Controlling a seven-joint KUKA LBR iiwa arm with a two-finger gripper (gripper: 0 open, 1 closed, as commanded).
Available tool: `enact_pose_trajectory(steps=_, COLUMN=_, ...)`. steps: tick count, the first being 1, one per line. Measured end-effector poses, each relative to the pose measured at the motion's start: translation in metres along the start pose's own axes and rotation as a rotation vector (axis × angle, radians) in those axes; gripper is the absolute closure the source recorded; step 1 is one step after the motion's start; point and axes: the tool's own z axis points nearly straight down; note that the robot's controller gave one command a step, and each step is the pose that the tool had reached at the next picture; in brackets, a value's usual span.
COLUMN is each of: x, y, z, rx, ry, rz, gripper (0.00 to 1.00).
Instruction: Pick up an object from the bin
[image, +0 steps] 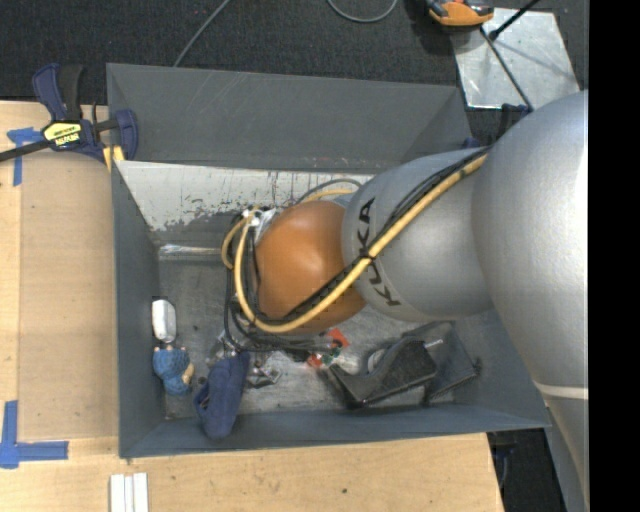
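Observation:
My gripper (256, 366) pokes out from under the orange cover, low over the bin floor near the front wall. A dark blue cloth-like thing (224, 394) lies just left of it and looks close to touching it. To the right of the gripper sits a small red and green thing (329, 352). Further left is a small blue and tan figure (172, 368), with a white capsule-shaped thing (163, 320) behind it.
A flat black case-like thing (402, 372) lies at the front right of the bin, partly under the arm. The arm and its orange cover hide the middle of the bin floor. Bare floor shows at the back left.

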Motion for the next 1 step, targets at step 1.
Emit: enact_pose_trajectory(steps=1, x=-0.0209, y=0.0125, z=-0.1236, rx=0.001, ry=0.020, rz=0.029, gripper=1.00)
